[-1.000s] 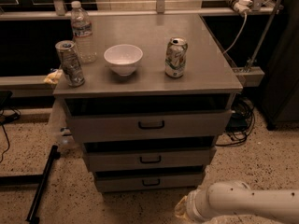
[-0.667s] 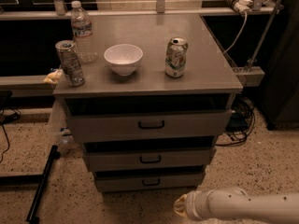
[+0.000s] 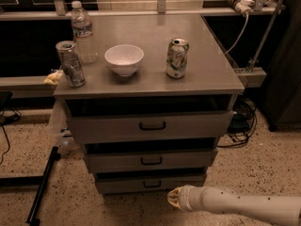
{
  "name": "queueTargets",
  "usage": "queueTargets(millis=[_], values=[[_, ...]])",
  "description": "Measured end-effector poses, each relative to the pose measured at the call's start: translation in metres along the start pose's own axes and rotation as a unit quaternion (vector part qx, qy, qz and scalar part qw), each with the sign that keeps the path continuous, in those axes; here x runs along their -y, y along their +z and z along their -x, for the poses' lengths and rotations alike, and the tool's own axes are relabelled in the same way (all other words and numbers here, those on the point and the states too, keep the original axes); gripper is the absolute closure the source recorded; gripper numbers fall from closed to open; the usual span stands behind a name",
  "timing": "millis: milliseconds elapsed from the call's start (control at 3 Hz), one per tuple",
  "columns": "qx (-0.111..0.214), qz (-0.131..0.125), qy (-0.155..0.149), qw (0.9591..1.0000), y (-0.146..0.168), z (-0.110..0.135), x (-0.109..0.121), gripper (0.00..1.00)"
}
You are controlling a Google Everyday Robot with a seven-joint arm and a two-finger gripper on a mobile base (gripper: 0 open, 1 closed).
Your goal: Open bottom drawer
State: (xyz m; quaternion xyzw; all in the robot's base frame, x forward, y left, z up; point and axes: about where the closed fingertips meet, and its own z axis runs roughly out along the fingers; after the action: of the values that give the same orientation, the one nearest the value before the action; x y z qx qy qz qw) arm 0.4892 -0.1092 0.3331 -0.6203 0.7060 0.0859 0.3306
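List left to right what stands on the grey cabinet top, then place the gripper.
Dented silver can, clear plastic water bottle, white bowl, green-and-white soda can. The gripper hangs low, below the slim grey bottom drawer's right half.

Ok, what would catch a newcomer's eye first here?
A grey three-drawer cabinet fills the middle, its top carrying a white bowl between a silver can and a green can, with a water bottle behind the silver one. Low on the right is the robot's pale arm, its pincer near the floor just below and right of the bottom drawer's handle.
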Motion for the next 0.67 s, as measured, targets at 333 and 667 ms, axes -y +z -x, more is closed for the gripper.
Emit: queueTargets(millis=[333,667], values=[[-0.005,-0.027,-0.034,0.999,0.007,-0.016,0.007,1.0],[-0.012,-0.059,-0.072,0.9956,0.018,-0.041,0.021,1.0]])
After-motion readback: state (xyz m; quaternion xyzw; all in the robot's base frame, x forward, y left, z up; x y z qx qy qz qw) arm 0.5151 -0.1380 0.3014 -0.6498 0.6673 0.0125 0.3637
